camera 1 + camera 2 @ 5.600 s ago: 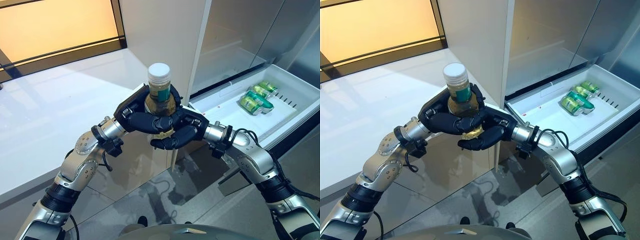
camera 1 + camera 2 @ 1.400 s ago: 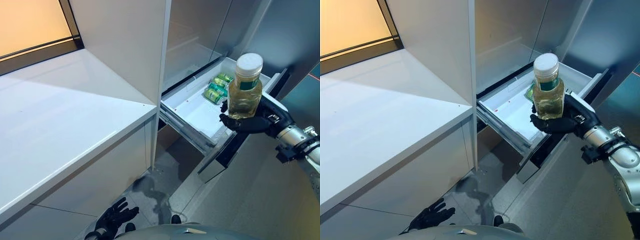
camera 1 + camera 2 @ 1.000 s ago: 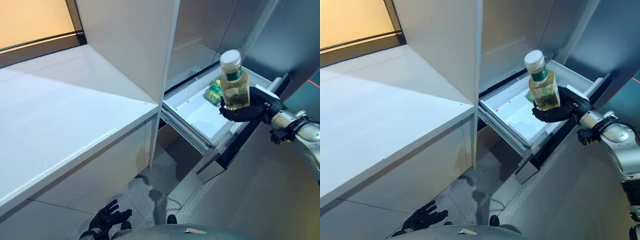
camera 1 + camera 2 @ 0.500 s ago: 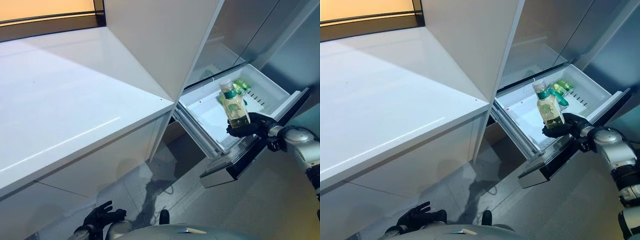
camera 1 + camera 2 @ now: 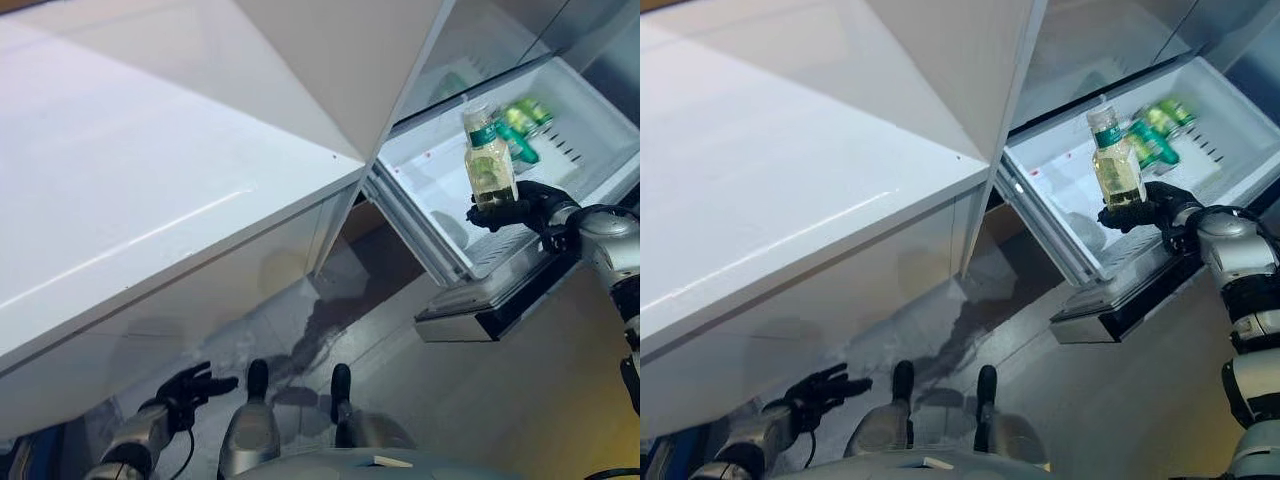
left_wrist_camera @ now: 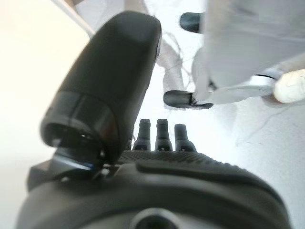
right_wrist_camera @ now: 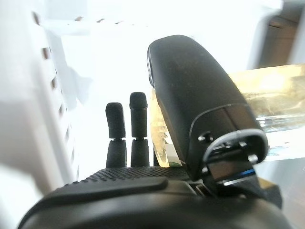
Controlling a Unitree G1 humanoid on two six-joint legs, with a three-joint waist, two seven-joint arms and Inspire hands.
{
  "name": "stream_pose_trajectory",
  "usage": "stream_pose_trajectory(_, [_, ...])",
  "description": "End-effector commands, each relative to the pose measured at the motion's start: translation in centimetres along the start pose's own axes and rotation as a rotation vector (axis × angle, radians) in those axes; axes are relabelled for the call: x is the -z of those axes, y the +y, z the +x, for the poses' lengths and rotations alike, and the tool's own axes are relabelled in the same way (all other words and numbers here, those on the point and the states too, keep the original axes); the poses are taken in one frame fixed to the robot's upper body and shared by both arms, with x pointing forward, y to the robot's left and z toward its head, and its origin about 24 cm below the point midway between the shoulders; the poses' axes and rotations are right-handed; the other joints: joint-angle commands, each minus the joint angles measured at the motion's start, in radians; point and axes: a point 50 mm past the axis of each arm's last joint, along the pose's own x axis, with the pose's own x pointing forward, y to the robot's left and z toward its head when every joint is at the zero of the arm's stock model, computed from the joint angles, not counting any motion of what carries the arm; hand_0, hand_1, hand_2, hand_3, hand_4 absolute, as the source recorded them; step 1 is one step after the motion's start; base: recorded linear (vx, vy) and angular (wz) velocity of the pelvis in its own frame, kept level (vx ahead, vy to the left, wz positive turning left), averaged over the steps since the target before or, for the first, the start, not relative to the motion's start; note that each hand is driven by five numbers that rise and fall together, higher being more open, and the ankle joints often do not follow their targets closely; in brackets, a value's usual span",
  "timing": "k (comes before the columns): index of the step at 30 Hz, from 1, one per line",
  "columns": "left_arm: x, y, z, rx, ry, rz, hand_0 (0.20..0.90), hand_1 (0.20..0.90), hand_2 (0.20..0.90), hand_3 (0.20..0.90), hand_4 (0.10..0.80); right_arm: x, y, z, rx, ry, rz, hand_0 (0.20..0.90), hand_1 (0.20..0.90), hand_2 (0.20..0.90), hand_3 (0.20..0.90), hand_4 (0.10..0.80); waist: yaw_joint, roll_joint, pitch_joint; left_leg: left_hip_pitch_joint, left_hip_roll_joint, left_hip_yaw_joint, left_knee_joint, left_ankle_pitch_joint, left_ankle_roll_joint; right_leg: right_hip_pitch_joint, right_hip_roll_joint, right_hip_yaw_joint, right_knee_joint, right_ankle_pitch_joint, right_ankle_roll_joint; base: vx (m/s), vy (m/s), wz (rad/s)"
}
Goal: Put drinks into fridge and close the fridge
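Low beside the white counter (image 5: 150, 200), nearest the robot, the left hand (image 5: 190, 390) hangs with its fingers loosely spread, holding nothing and well apart from the fridge drawer (image 5: 590, 95). Past the counter's corner, the drawer stands pulled out from the fridge, a shallow white plastic tray with smooth walls, a row of slots along its far side and a dark front panel (image 5: 500, 305) at its near end. Over that near end the right hand (image 5: 1150, 212) has its fingers and thumb curled round the base of the bottle (image 5: 1116, 160), which is the drink in play; the right wrist view shows the thumb (image 7: 200, 105) lying across the clear, pale-yellow body. The bottle is a squarish, transparent thing with a green band at the neck and a pale cap, its long axis near upright with the cap tipped slightly away from the hand, so it stands above the hand rather than beside it. It hangs over the drawer's bare white floor, not yet resting on it as far as I can judge. Farther along the drawer, toward its back, lie the green cans (image 5: 525, 125) on their sides, close together. The coming move probably turns on lowering the bottle into the open stretch between the front panel and those cans, and only the right hand is placed to do it.
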Motion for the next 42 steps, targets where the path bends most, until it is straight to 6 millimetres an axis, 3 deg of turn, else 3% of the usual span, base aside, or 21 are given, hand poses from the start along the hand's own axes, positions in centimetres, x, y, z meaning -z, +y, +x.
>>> stream_pose_trajectory(1, [-0.9, 1.5, -0.3, -0.045, -0.023, 0.01, 0.9, 0.9, 0.9, 0.9, 0.8, -8.5, -3.8, -1.9, 0.164, -0.272, 0.014, 0.3, 0.3, 0.3, 0.2, 0.1, 0.018, 0.019, 0.004, -0.065, -0.063, -0.09, 0.033, -0.078, 0.057, -0.037, 0.042, -0.023, 0.04, -0.002, 0.022, -0.082, -0.03, 0.09])
stream_pose_trajectory(8, [-2.2, 1.3, -0.2, -0.027, -0.055, -0.001, 0.9, 0.9, 0.9, 0.9, 0.8, -8.7, -4.4, -1.6, 0.178, -0.185, -0.016, 0.3, 0.3, 0.3, 0.2, 0.1, 0.033, 0.043, 0.039, -0.109, -0.073, -0.11, 0.035, -0.058, 0.049, -0.077, 0.036, -0.046, 0.054, -0.008, 0.013, -0.046, -0.005, 0.09])
stream_pose_trajectory(15, [-3.3, 1.3, -0.1, -0.03, -0.079, 0.018, 0.9, 0.9, 0.9, 0.9, 0.8, -6.3, -4.9, -1.0, 0.155, 0.058, -0.044, 0.3, 0.3, 0.3, 0.2, 0.1, 0.056, 0.046, 0.055, -0.131, -0.078, -0.121, 0.038, -0.046, 0.046, -0.097, 0.032, -0.071, 0.067, -0.013, 0.005, -0.009, -0.03, 0.08])
stream_pose_trajectory(28, [-3.8, 2.1, -0.3, -0.041, -0.096, 0.064, 0.9, 0.9, 0.9, 0.9, 0.8, -2.8, -6.3, -2.1, 0.098, 0.445, -0.16, 0.3, 0.3, 0.3, 0.2, 0.1, 0.102, 0.035, 0.054, -0.145, -0.077, -0.128, 0.044, -0.037, 0.044, -0.101, 0.026, -0.11, 0.072, -0.012, 0.005, 0.002, -0.034, 0.07])
stream_pose_trajectory(42, [-3.8, 2.7, -0.6, -0.049, -0.091, 0.094, 0.9, 0.9, 0.9, 0.9, 0.8, -0.9, -6.5, -2.4, 0.089, 0.525, -0.152, 0.3, 0.3, 0.3, 0.2, 0.1, 0.115, 0.023, 0.045, -0.144, -0.073, -0.127, 0.049, -0.037, 0.045, -0.095, 0.027, -0.118, 0.072, -0.009, 0.008, 0.005, -0.018, 0.03])
